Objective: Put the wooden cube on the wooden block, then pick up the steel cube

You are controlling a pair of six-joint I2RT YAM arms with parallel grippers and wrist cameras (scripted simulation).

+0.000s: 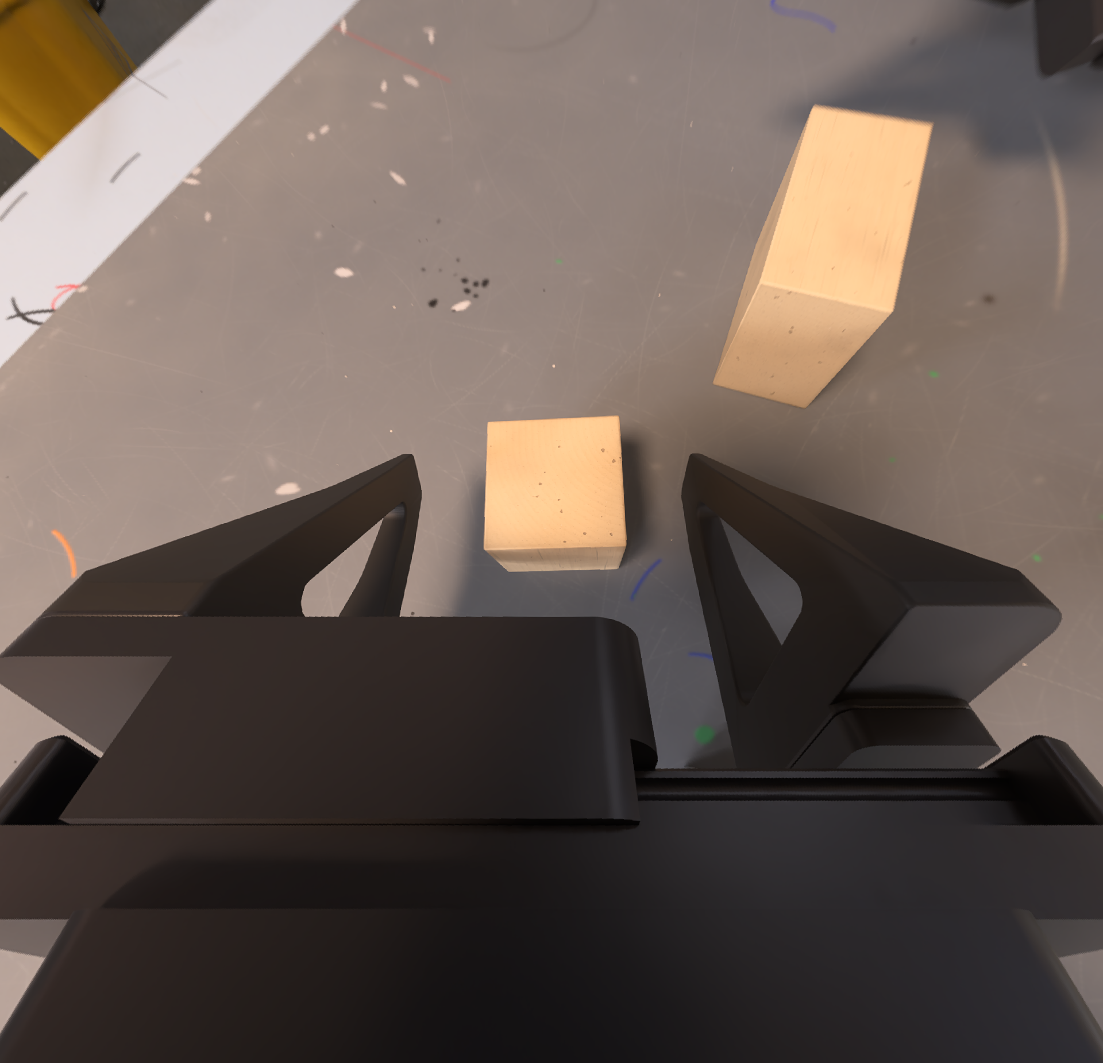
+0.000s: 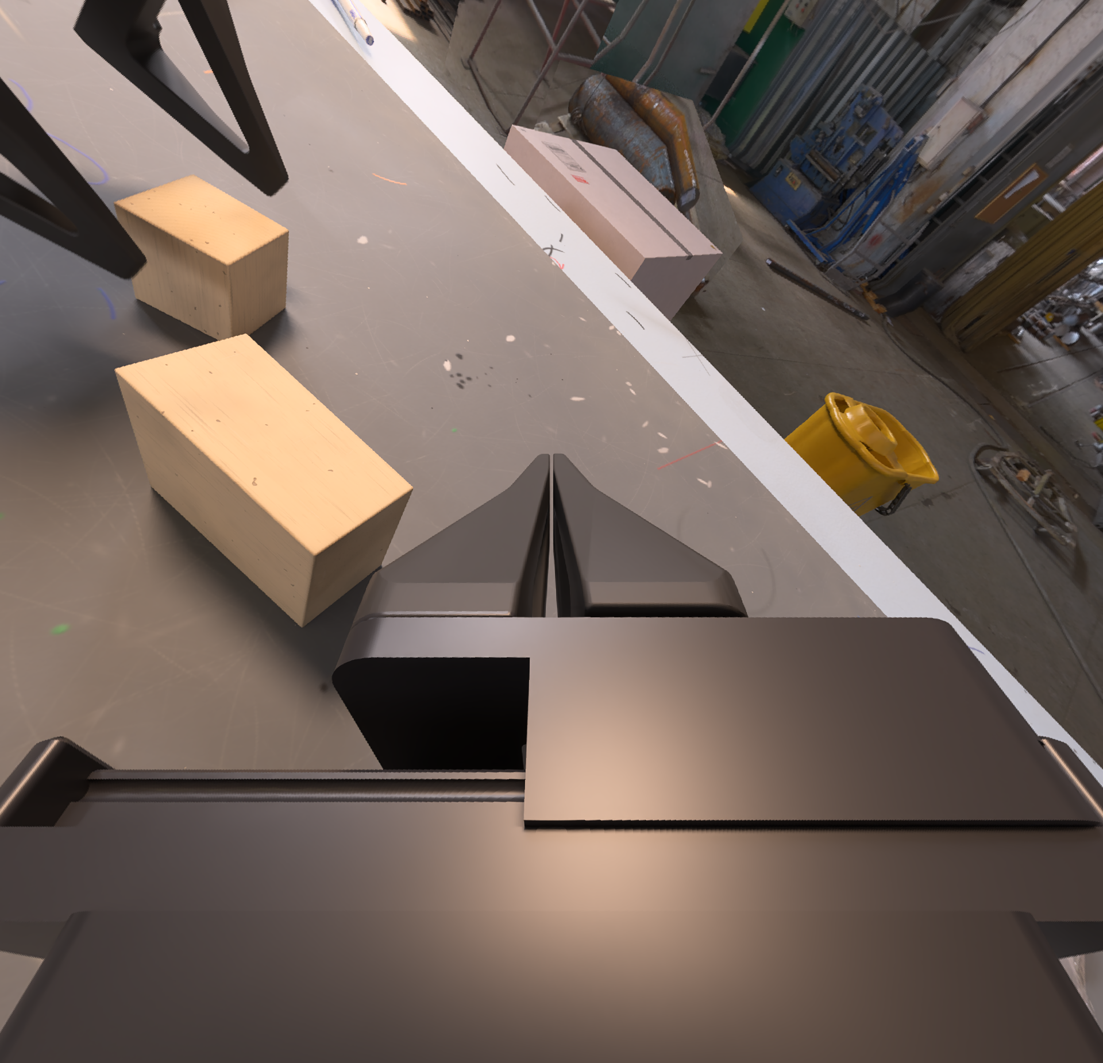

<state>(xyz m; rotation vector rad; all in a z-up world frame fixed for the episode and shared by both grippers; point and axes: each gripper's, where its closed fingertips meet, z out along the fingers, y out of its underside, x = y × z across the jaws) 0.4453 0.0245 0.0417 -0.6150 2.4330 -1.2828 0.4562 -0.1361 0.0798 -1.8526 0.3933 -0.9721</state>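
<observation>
A small wooden cube [image 1: 554,488] stands on the grey table. My left gripper [image 1: 552,479] is open, its two fingers on either side of the cube with gaps on both sides, above it. A longer wooden block [image 1: 835,241] lies flat to the cube's far right. In the right wrist view the block [image 2: 250,461] lies just left of my right gripper [image 2: 551,467], which is shut and empty above the table. The cube [image 2: 206,253] sits beyond it, under the left gripper's fingers [image 2: 197,80]. No steel cube is in view.
The table's white edge [image 1: 149,133] runs along the left; it also shows in the right wrist view [image 2: 597,241]. A blue marker [image 2: 349,5] lies on that edge. Off the table are a yellow bucket [image 2: 865,455] and a pink box [image 2: 615,211]. The right arm's dark parts [image 1: 1050,8] show top right.
</observation>
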